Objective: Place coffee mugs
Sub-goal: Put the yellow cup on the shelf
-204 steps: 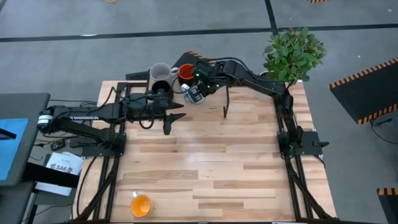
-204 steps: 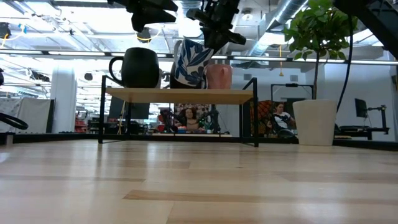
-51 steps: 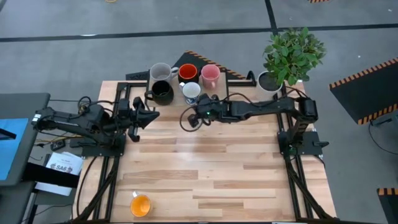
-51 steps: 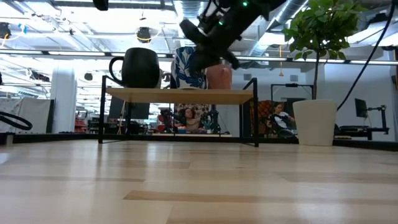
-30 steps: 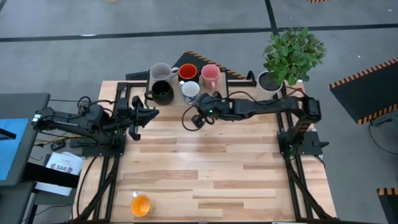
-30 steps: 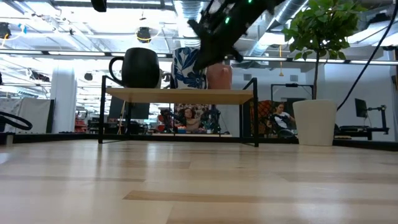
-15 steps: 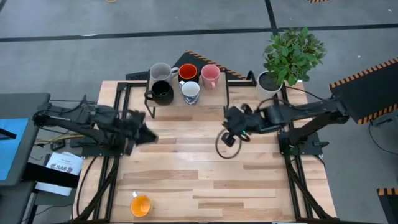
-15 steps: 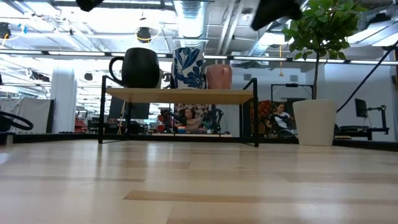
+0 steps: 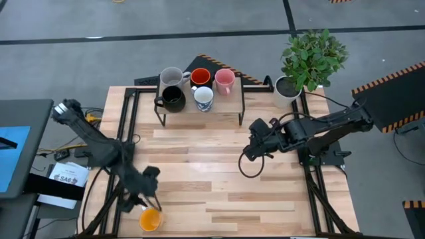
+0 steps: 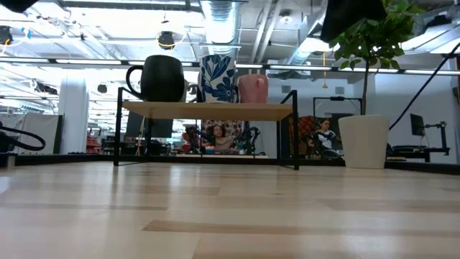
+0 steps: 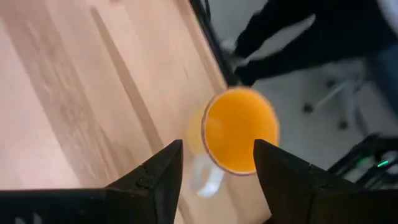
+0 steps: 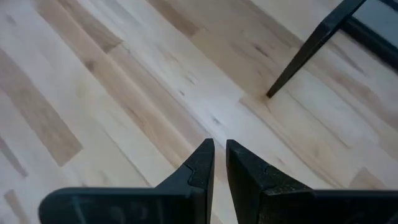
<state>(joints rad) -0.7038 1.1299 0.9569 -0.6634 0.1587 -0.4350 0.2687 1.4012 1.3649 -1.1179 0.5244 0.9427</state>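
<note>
Five coffee mugs stand upright on a small black-framed shelf [image 9: 199, 109] at the table's far edge: grey [image 9: 171, 76], red-orange [image 9: 200, 77], pink [image 9: 224, 80], black [image 9: 174, 98] and white with a blue pattern [image 9: 204, 98]. A yellow-orange mug [image 9: 150, 219] stands on its base near the table's near left corner. My left gripper [image 11: 217, 180] hovers open just above it, slanting down, the mug [image 11: 239, 140] beyond its fingertips. My right gripper [image 9: 248, 151] hangs over the table's right half, its fingers [image 12: 205, 162] nearly together with nothing between.
A white pot with a green plant [image 9: 287, 88] stands at the table's far right corner. The shelf's legs [image 10: 295, 129] rest on the wood. A cable loop [image 9: 250, 167] hangs below the right arm. Bare wood lies in the table's middle and near right.
My left gripper has swung from beside the shelf toward the table's near edge and tipped downward, ending over the yellow-orange mug. My right gripper has drawn back from the shelf toward the table's right side. The blue-patterned mug, tilted in my right gripper before, now stands upright on the shelf; the other mugs have kept their places.
</note>
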